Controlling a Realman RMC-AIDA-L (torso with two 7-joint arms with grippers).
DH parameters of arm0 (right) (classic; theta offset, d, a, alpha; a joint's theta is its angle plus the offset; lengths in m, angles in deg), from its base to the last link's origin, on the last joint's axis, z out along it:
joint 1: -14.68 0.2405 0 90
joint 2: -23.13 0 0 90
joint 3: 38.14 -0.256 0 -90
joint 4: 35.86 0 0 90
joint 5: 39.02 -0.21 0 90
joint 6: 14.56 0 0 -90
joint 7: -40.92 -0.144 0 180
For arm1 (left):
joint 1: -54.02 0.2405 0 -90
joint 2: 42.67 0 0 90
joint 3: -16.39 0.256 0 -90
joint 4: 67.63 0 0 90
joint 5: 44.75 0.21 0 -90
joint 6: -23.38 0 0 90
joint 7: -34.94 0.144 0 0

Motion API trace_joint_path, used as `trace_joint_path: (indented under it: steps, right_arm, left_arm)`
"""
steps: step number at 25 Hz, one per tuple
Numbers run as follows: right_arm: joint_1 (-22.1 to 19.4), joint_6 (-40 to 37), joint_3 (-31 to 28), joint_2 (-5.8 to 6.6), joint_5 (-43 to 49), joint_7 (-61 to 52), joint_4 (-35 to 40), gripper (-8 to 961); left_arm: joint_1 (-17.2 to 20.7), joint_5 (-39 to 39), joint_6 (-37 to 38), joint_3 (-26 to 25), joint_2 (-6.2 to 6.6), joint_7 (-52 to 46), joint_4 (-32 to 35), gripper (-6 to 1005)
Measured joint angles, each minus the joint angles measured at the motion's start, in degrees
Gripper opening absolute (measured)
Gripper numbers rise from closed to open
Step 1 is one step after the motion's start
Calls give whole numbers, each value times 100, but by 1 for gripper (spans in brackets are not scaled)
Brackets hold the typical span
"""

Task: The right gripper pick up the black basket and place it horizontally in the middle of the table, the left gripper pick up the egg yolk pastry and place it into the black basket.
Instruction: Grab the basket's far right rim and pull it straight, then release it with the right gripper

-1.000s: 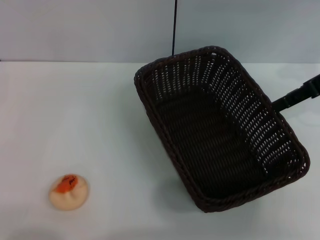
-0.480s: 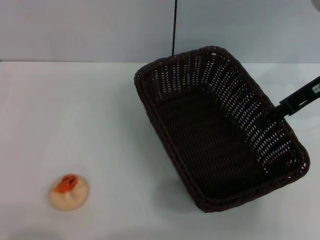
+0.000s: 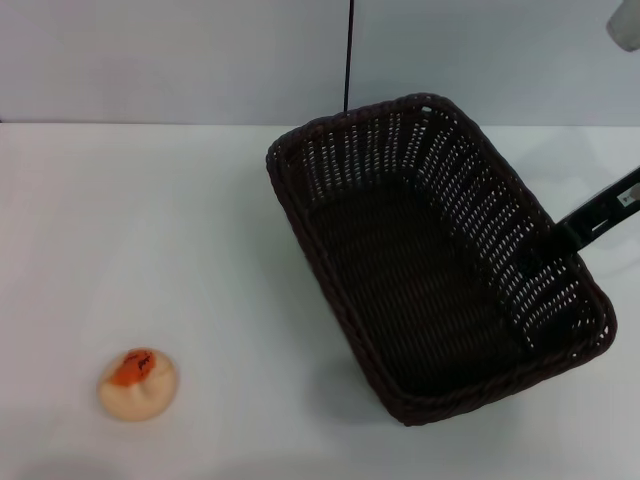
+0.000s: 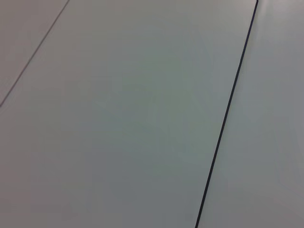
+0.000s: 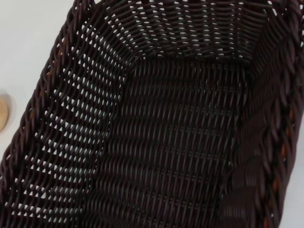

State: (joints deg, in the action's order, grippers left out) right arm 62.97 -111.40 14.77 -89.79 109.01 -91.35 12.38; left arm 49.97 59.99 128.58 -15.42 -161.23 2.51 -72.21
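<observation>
The black basket (image 3: 430, 260) stands on the white table (image 3: 150, 230), right of the middle, with its long axis running diagonally from far left to near right. My right gripper (image 3: 556, 238), a slim black arm with a small white mark, comes in from the right edge and its tip is at the basket's right long wall. The right wrist view looks down into the basket (image 5: 175, 137), which nearly fills it. The egg yolk pastry (image 3: 137, 383) lies on the table at the near left, far from the basket; a sliver of it shows in the right wrist view (image 5: 2, 114). The left gripper is out of view.
A pale wall (image 3: 150, 60) rises behind the table, with a thin dark vertical line (image 3: 349, 50) above the basket. The left wrist view shows only a plain pale surface (image 4: 118, 118) with a thin dark line (image 4: 228, 109). Bare table lies between the pastry and the basket.
My right arm has moved in and slightly down toward the basket's right wall. The basket has barely shifted. The pastry has not moved.
</observation>
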Motion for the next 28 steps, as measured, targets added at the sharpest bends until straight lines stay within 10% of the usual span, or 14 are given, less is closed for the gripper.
trace_joint_path:
  steps: [7,15,28]
  right_arm:
    - [-77,23,-43,-2,-9,78,2,240]
    - [-194,21,-575,36,-258,238,2,228]
    - [-630,-58,-888,493,-2111,489,-65,194]
  left_arm:
    - [8,-15,-1,-5,0,-4,-8,627]
    - [2,-25,9,-39,1,-71,-9,625]
    - [-61,-23,33,-45,9,-71,-8,622]
